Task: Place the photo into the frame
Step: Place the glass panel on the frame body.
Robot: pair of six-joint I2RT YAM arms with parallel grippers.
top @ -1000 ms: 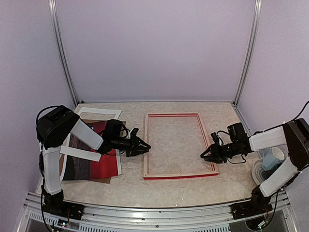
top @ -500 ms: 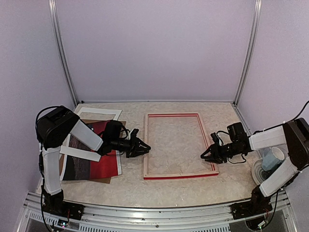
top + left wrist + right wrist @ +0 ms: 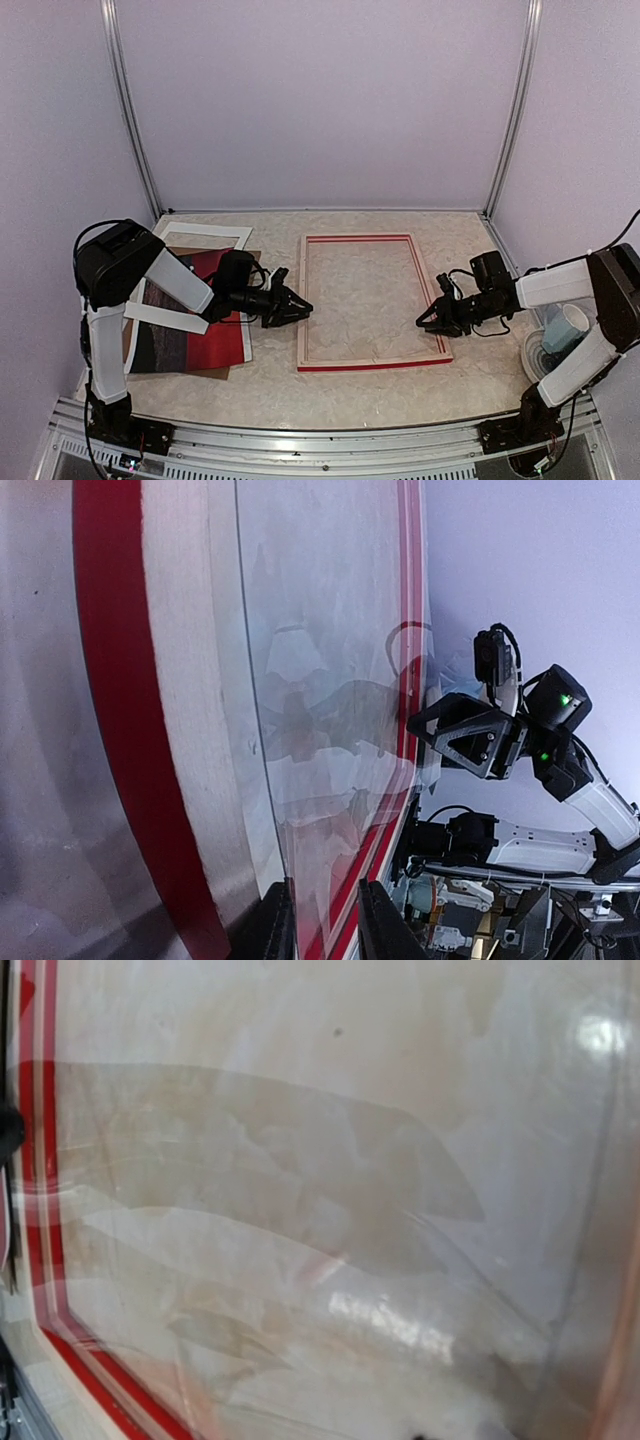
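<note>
On the marbled table (image 3: 400, 400) little had changed: the right gripper (image 3: 428, 320), jaws unreadable, barely stirred at the frame's (image 3: 375, 365) lower right, the left gripper (image 3: 298, 305) waited slightly parted, and the photo (image 3: 218, 345) lay unplaced at centre left

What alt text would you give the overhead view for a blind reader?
From above, a red frame lies flat on the table, the left gripper at its left edge and the right gripper at its right edge. The red photo lies to the left, partly under the left arm.
</note>
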